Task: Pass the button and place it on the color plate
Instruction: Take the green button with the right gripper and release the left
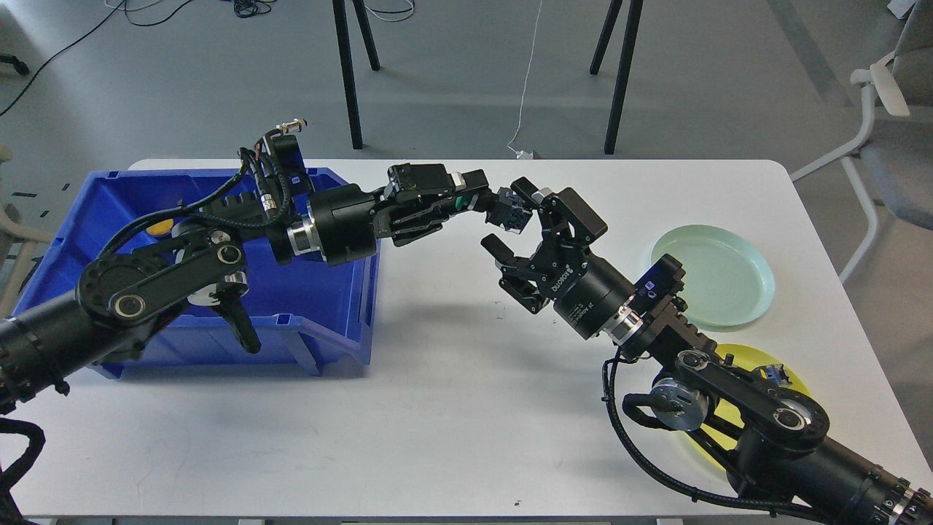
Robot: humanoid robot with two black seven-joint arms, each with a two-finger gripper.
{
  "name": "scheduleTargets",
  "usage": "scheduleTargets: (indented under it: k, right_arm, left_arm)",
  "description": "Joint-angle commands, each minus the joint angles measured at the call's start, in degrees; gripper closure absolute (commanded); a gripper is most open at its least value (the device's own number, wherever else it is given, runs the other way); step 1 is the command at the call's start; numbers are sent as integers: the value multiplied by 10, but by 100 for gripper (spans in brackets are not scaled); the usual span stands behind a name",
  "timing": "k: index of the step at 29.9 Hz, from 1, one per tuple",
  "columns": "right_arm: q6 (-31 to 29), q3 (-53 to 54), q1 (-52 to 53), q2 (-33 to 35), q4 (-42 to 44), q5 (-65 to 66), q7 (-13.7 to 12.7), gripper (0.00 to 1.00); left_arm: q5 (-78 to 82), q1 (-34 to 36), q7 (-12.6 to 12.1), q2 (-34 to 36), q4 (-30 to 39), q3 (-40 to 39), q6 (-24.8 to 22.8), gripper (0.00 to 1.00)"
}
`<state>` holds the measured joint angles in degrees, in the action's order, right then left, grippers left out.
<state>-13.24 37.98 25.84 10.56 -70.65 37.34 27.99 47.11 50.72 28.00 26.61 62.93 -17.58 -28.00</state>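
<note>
Passing a small green button (514,212) mid-table, the left gripper (487,201) pinches it while the right gripper (512,219) (fingers spread) must next close, then carry it right to a plate (758,281).

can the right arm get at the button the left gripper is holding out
Probably yes. The right gripper is open, its fingers on either side of the small green button pinched in the left gripper above the table. Nothing else sits between them.

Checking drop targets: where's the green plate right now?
Head view, right side of the white table: the green plate lies just beyond the yellow plate, right of the right gripper.
</note>
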Motion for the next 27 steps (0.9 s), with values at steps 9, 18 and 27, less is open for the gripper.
scheduleTargets:
  k: [9,18,27]
  right_arm:
    - [-5,7,-3,2,-14,3,0,89]
    - [-4,16,-10,3,-18,4,0,100]
    - [-4,24,-17,3,-26,3,0,100]
  left_arm:
    - [-1,0,0,0,-1,0,0,86]
    - [-1,-3,0,0,-1,0,0,84]
    - [-40,-5,0,-1,-6,-4,0,21]
